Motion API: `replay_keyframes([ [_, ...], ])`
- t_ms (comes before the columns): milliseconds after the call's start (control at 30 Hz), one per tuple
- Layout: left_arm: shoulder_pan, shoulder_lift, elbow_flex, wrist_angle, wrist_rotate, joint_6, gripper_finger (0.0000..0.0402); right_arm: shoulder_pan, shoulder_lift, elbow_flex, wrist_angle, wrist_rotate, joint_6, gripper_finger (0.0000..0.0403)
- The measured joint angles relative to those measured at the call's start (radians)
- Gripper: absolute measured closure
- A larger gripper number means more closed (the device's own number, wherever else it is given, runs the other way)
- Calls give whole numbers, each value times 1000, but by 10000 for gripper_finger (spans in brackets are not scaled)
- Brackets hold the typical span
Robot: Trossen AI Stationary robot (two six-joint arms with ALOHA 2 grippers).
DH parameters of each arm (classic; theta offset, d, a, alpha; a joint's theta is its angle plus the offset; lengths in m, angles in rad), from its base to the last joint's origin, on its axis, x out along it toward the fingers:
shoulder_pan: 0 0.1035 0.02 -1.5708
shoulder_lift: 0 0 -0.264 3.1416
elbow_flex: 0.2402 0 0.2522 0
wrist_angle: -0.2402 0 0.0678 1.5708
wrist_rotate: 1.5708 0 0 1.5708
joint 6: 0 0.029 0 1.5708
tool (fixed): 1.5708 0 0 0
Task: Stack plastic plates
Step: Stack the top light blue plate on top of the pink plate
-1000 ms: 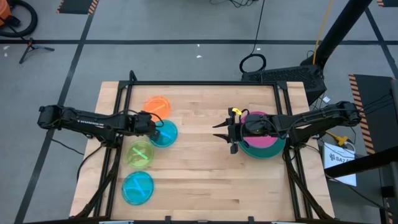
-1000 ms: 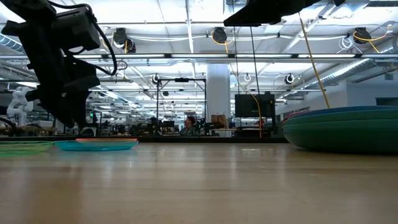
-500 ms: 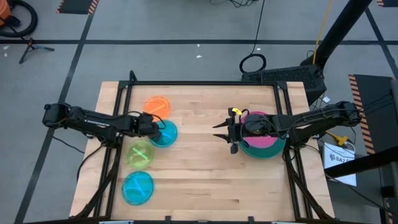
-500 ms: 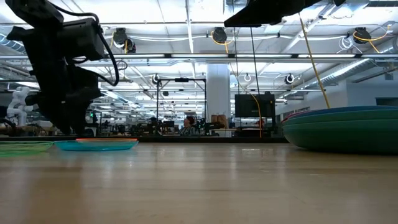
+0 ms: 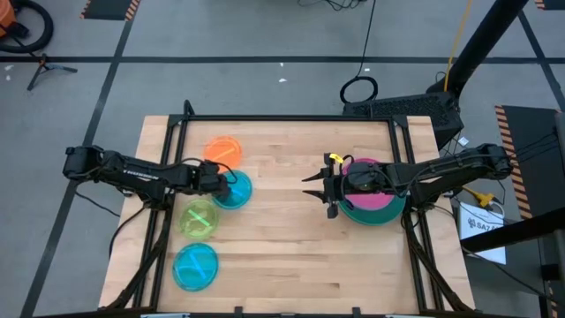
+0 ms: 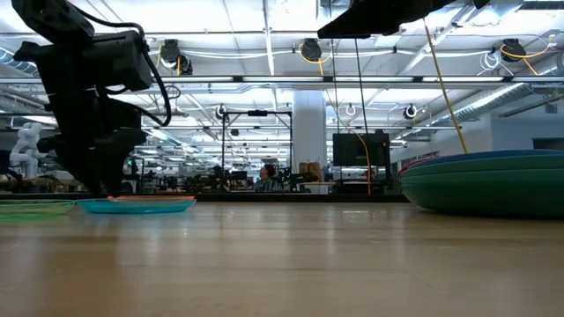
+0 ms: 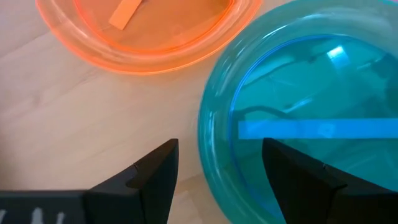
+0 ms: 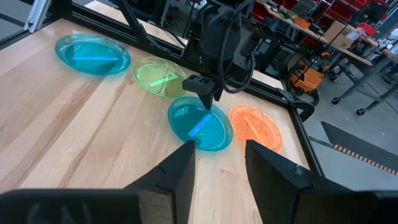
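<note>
Hovering low over the left half of the table (image 5: 282,221), the left gripper (image 5: 226,181) has its fingers spread wide and is holding nothing. In the left wrist view one finger (image 7: 152,180) sits outside the rim of the cyan plate (image 7: 298,124) over bare wood, and the other is over the plate's inside, so the rim sits in the gap between them. From the low view the fingertips look right down at plate level, but I can't tell if they actually touch it.

Just beyond that gripper is the orange plate (image 5: 223,149), nearly touching the cyan one. The lime plate (image 5: 199,218) is beside the gripper on the near side, and a second cyan plate (image 5: 195,266) sits further past that, close to the table's front edge.

Over on the other side, the right gripper (image 5: 324,187) hangs above the wood with its fingers apart and nothing in them. Right behind it, under the arm, is the stack of bigger plates: a magenta plate (image 5: 378,196) on top of a teal plate (image 5: 375,216).
</note>
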State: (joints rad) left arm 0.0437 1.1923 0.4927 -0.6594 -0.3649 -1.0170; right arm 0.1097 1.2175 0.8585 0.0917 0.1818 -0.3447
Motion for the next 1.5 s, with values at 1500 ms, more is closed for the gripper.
replay_keyframes([
  [1500, -66, 0, 0, 85, -1, -17, 165, 0, 0, 0, 0, 0, 0, 271],
])
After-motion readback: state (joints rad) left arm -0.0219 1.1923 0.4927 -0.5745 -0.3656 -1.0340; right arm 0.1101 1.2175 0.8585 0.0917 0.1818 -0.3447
